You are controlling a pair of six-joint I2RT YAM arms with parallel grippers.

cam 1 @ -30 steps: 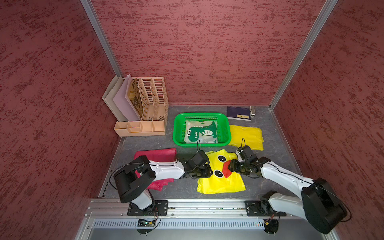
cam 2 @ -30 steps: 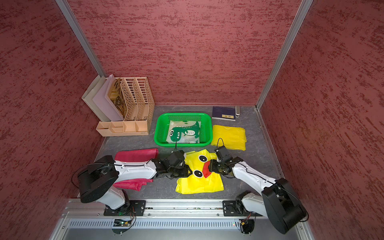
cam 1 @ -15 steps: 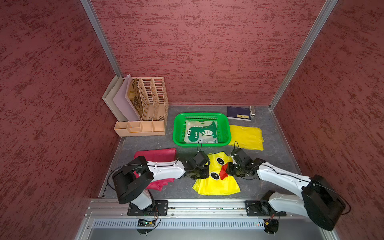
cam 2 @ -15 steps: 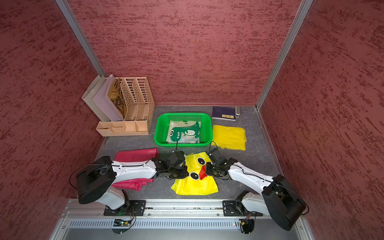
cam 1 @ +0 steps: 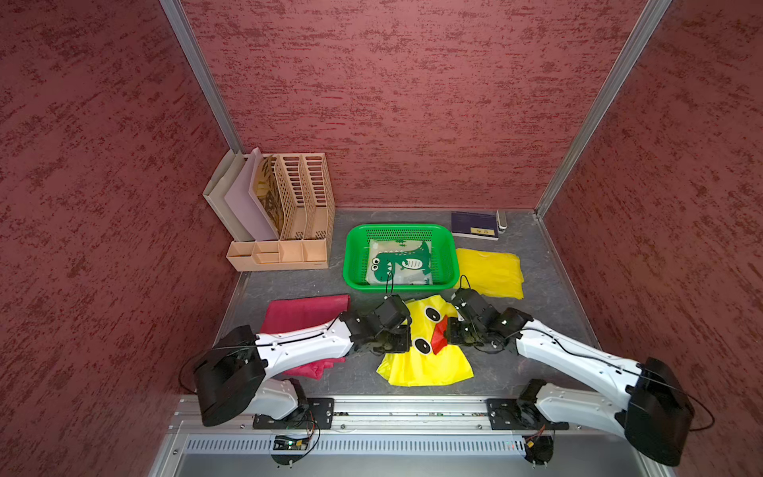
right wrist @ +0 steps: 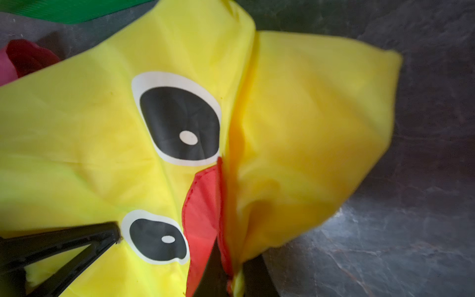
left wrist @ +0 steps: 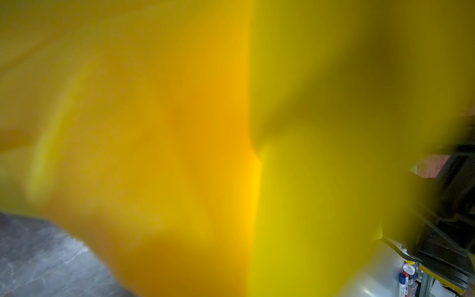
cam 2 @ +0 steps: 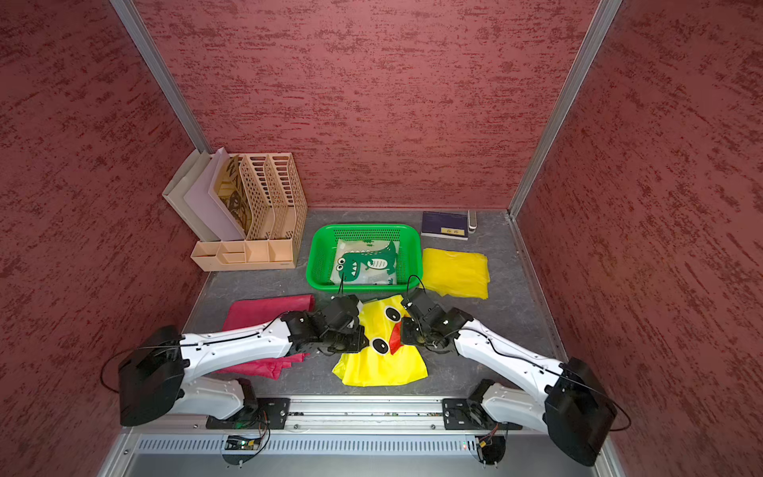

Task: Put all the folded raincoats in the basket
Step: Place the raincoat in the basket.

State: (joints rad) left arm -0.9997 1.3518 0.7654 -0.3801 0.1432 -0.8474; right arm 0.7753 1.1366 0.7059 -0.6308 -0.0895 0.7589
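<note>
The folded raincoat (cam 1: 425, 363) (cam 2: 380, 367) is yellow with duck eyes and a red beak, and it hangs bunched between my grippers, being lifted off the grey table in front of the basket. The green mesh basket (cam 1: 350, 258) (cam 2: 313, 264) holds a folded dinosaur-print raincoat (cam 1: 399, 261). My left gripper (cam 1: 406, 339) (cam 2: 363, 342) grips the duck raincoat's left edge; yellow fabric (left wrist: 231, 128) fills the left wrist view and hides the jaws. My right gripper (cam 1: 448, 334) (cam 2: 402, 336) (right wrist: 235, 272) is shut on a pinched fold beside the red beak (right wrist: 203, 205).
A plain yellow folded raincoat (cam 1: 489, 272) lies right of the basket and a red one (cam 1: 303, 314) lies under my left arm. A beige file organizer (cam 1: 285, 214) stands back left. A dark notebook (cam 1: 474, 225) sits at the back wall.
Both grippers have closed on the duck raincoat's side edges and drawn toward each other, so the cloth is narrower and bunched up in the middle.
</note>
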